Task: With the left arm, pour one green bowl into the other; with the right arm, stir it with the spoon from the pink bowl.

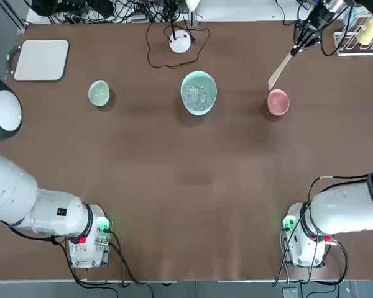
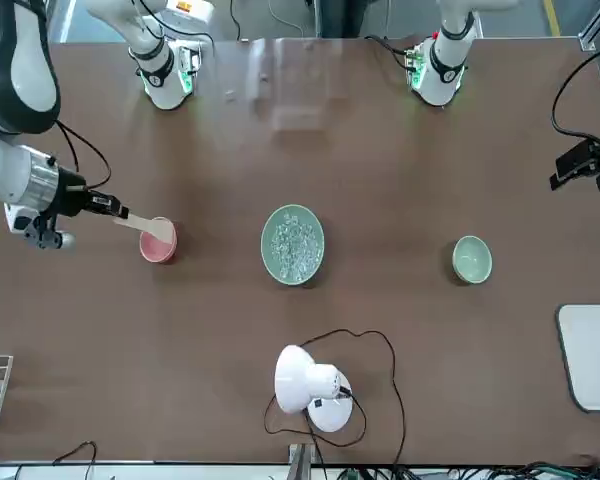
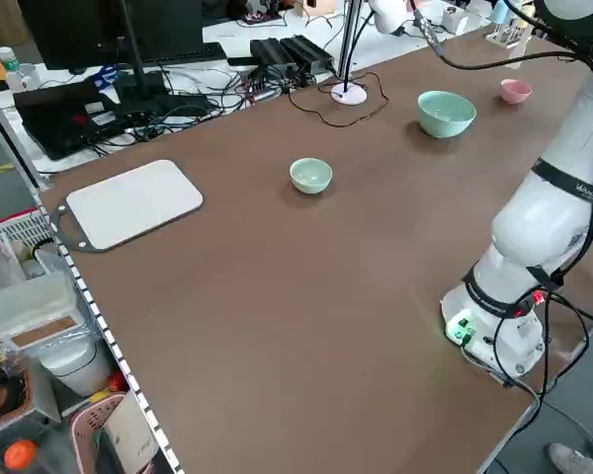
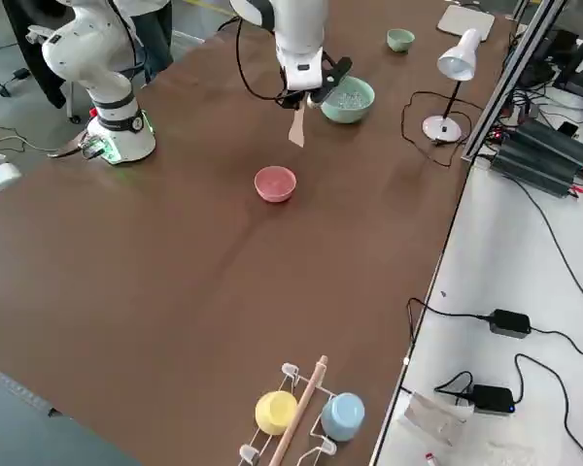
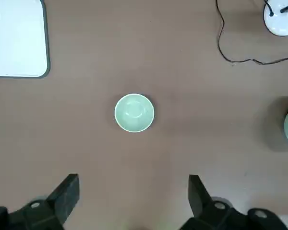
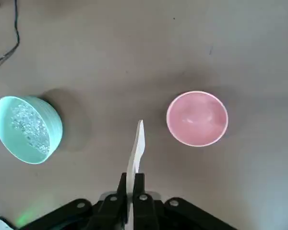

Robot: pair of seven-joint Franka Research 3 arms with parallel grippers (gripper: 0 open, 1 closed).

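My right claw (image 6: pixel 131 191) pinches the spoon (image 6: pixel 136 153), and that thin grip could twist against the bowl; left claw (image 5: pixel 134 201) spreads wide.

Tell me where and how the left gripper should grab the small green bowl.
Probably by its rim, coming from above, one finger inside and one outside. The small green bowl sits upright and empty, its round mouth facing up, and the left gripper is open above the table.
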